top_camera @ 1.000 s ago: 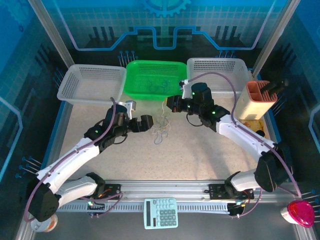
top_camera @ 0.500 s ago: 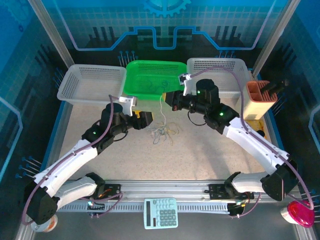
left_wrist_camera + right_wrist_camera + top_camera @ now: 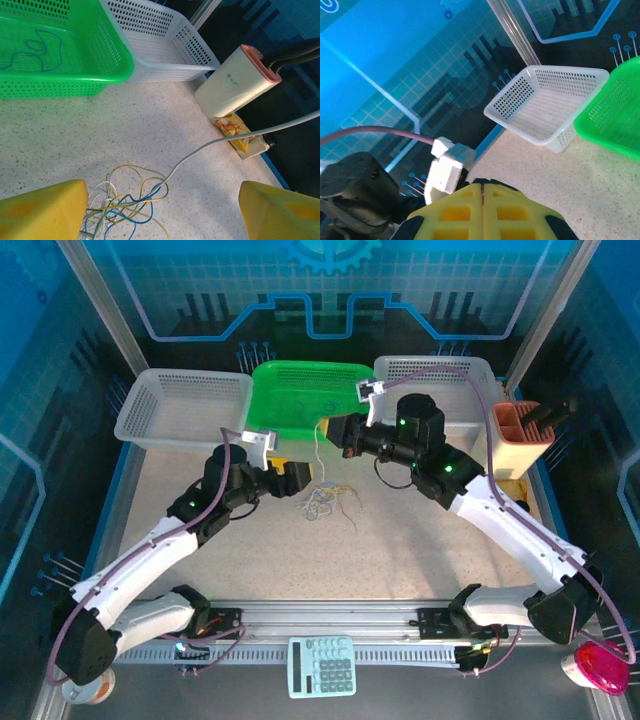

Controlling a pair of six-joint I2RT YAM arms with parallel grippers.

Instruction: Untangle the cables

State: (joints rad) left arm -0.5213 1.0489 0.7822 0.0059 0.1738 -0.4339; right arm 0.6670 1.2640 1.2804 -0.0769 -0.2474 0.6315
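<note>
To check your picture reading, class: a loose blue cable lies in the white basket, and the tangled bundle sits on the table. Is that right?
Not quite. The left wrist view shows the blue cable lying in the green basket instead. The tangled bundle does sit on the table.

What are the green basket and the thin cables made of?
The green basket looks like glossy moulded plastic: uniform colour, regular holes. The cables look like thin wire in smooth blue and pale plastic sleeving, probably; they hold springy loops.
</note>
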